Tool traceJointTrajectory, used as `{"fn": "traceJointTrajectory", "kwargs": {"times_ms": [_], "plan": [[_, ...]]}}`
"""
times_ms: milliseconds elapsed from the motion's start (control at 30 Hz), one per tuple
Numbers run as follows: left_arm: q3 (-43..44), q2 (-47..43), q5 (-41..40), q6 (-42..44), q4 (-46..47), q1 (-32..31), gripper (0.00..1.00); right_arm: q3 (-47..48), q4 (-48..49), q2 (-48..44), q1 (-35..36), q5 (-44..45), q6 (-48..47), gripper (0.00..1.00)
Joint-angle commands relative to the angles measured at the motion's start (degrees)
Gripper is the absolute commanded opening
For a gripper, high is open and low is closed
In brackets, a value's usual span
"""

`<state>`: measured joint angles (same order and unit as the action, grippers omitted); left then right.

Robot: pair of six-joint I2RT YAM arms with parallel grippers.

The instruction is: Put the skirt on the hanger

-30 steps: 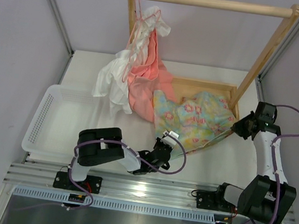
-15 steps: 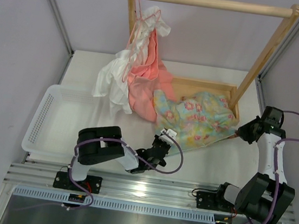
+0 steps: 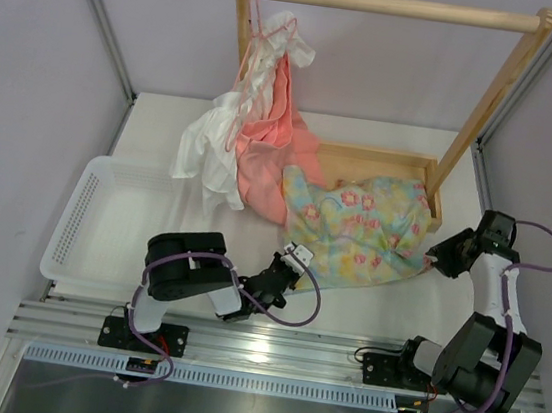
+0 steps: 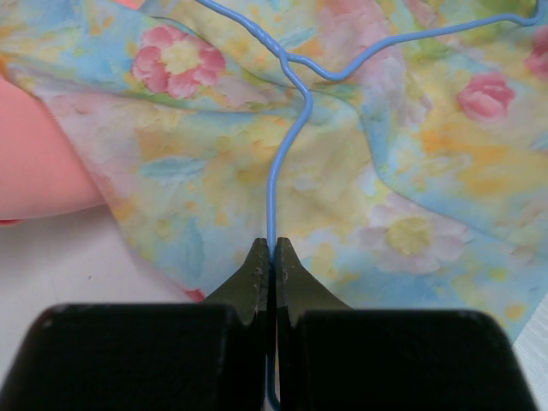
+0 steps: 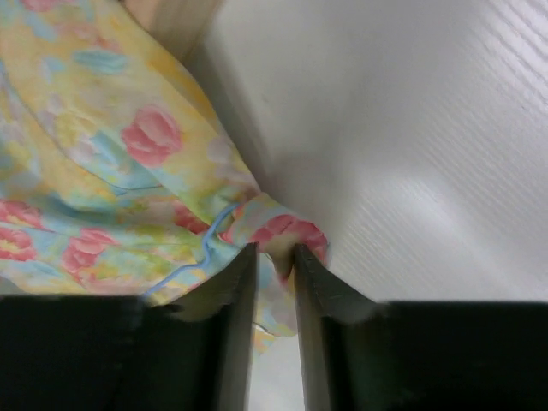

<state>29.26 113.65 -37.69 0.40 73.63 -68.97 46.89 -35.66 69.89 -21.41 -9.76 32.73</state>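
The skirt point(image 3: 359, 227), pale yellow and blue with pink flowers, lies spread over the rack's front base rail and the table. The hanger point(image 4: 272, 197), a thin light-blue wire, rests on the skirt point(image 4: 411, 231). Its twisted neck points away from me and its frame lies on top of the cloth. My left gripper point(image 3: 293, 257) point(image 4: 272, 248) is shut on the hanger's shoulder wire at the skirt's near-left edge. My right gripper point(image 3: 435, 258) point(image 5: 274, 253) sits at the skirt's right corner. Its jaws are slightly parted, with a fold of the skirt point(image 5: 128, 171) hanging loose between them.
A wooden rack point(image 3: 396, 7) stands behind, its base frame point(image 3: 383, 159) under the skirt's far edge. A salmon-pink garment point(image 3: 272, 156) and a white garment point(image 3: 212, 153) hang from a pink hanger point(image 3: 267, 29). A white basket point(image 3: 104, 216) sits at the left.
The right gripper has drawn a little toward the near edge; the left has barely moved. The right gripper's jaws have parted around the skirt's corner.
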Motion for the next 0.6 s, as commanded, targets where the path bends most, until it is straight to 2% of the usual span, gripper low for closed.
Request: {"fn": "traceJointTrajectory", "kwargs": {"times_ms": [0, 67, 100, 167, 233, 267, 367, 567], "plan": [[0.36, 0.18, 2.88, -1.11, 16.21, 0.24, 0.0, -2.68, 3.05, -2.56, 0.14, 0.09, 0.75, 0.43], [0.8, 0.0, 3.06, -0.67, 16.02, 0.24, 0.0, -3.74, 2.97, -4.31, 2.24, 1.49, 1.37, 0.54], [1.24, -0.09, 3.24, -0.58, 16.02, 0.24, 0.0, -3.83, 2.79, -5.1, 3.29, 2.19, 2.33, 0.64], [2.2, -0.26, 3.33, 0.99, 15.24, 0.24, 0.0, -4.35, 2.61, -7.82, 7.75, 3.08, 3.74, 0.69], [2.65, -0.35, 3.59, 1.44, 14.88, 0.24, 0.0, -4.35, 2.0, -9.24, 12.07, 4.21, 6.45, 0.7], [2.91, -0.35, 3.76, 1.44, 14.53, 0.24, 0.0, -4.62, 1.56, -10.72, 17.23, 5.53, 7.43, 0.7], [4.05, -0.44, 4.03, 1.88, 13.22, 0.24, 0.0, -6.8, 0.59, -12.75, 23.15, 9.67, 11.55, 0.7], [5.29, -0.97, 3.42, 2.41, 11.19, 0.24, 0.0, -11.3, -1.87, -20.31, 24.13, 15.12, 15.51, 0.7]]}}
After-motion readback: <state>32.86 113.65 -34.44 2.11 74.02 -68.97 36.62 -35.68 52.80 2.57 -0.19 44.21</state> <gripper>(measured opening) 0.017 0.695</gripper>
